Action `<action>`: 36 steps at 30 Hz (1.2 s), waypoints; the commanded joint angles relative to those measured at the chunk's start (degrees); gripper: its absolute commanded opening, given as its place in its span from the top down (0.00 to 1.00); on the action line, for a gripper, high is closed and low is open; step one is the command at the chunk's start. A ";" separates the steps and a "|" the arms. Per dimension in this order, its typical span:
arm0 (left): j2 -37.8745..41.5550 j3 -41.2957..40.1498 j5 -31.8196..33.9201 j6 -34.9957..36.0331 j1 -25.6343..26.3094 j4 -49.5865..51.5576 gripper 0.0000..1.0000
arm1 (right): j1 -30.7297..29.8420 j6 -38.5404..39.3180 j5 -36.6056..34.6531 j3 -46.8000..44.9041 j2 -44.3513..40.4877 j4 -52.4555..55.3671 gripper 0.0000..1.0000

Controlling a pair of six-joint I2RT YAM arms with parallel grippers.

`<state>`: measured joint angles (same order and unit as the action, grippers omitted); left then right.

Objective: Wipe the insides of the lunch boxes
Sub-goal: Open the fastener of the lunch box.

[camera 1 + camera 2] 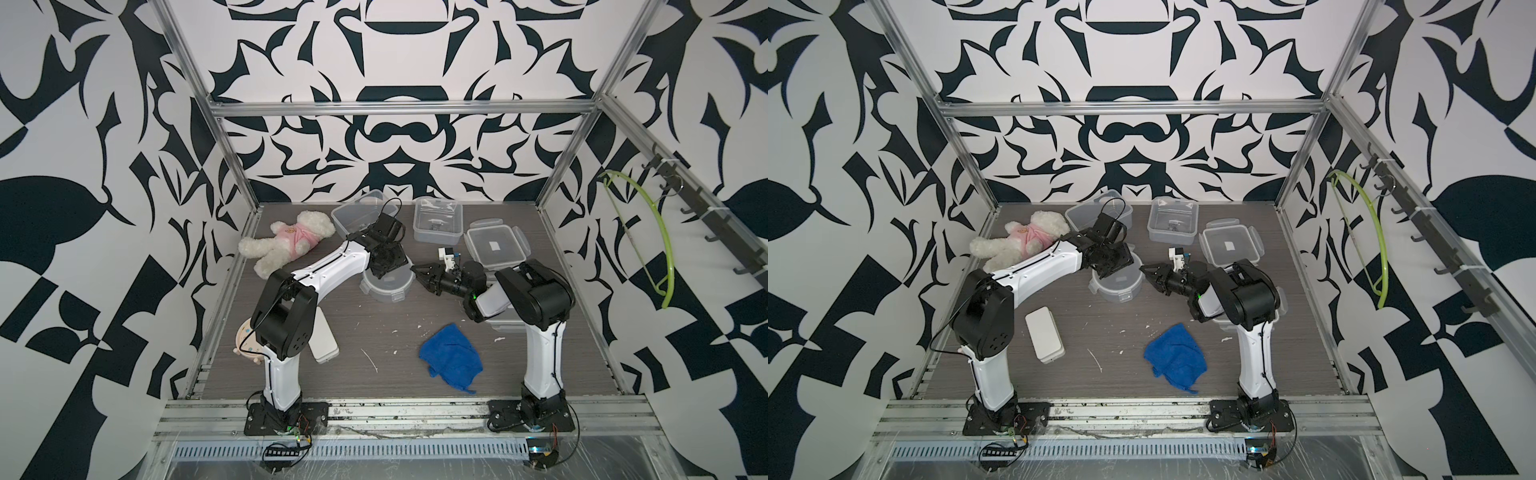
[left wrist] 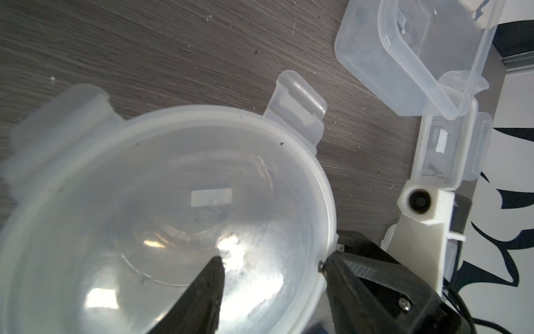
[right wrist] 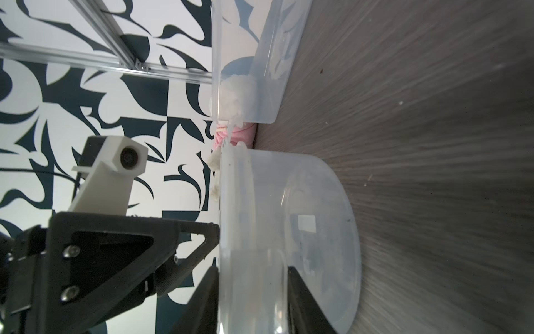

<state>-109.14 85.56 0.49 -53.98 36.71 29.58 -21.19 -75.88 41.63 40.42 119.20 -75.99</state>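
The round lunch box (image 1: 388,289) stands mid-table with its clip lid (image 2: 161,185) on. My left gripper (image 2: 270,260) hangs over it, open: one fingertip is above the lid and the other just outside the rim. My right gripper (image 3: 252,269) comes in sideways from the right, its fingers against the two sides of a lid clip (image 3: 254,289). Two open rectangular lunch boxes sit at the back, one (image 1: 438,226) holding a small dark item, the other (image 1: 355,212) partly behind my left arm. A blue cloth (image 1: 451,359) lies crumpled at the front right, away from both grippers.
A rectangular lid with a sticker (image 1: 496,247) lies at the right, and another clear piece (image 1: 505,326) under my right arm. A plush bear (image 1: 291,241) lies at the back left. A white case (image 1: 1044,334) sits by my left arm. White crumbs dot the tabletop (image 1: 374,324).
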 commanded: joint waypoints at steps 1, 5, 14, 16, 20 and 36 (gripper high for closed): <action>-7.75 -5.49 -2.78 -1.33 0.42 3.98 0.39 | -0.96 -0.92 1.44 0.27 -2.81 -5.50 0.71; -8.19 -5.54 -2.78 -1.37 0.91 3.69 0.40 | -0.96 0.22 1.18 0.47 -3.88 -2.21 0.90; -8.03 -6.89 -3.04 -1.33 1.46 2.72 0.40 | -4.43 35.26 -14.49 8.19 -21.62 60.85 1.00; -7.93 -7.27 -3.06 -1.34 1.45 2.44 0.40 | -7.20 42.66 -24.21 13.09 -23.93 75.12 1.00; -7.84 -7.29 -3.26 -1.38 1.63 2.15 0.40 | -8.36 45.59 -28.62 17.08 -24.18 82.30 1.00; -2.27 1.36 -1.22 2.59 1.70 8.08 0.40 | -2.34 35.89 -10.42 2.82 -29.59 54.74 0.51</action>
<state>-109.95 86.63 -1.32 -53.12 38.06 25.04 -24.91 -36.51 25.36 44.31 91.13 -10.76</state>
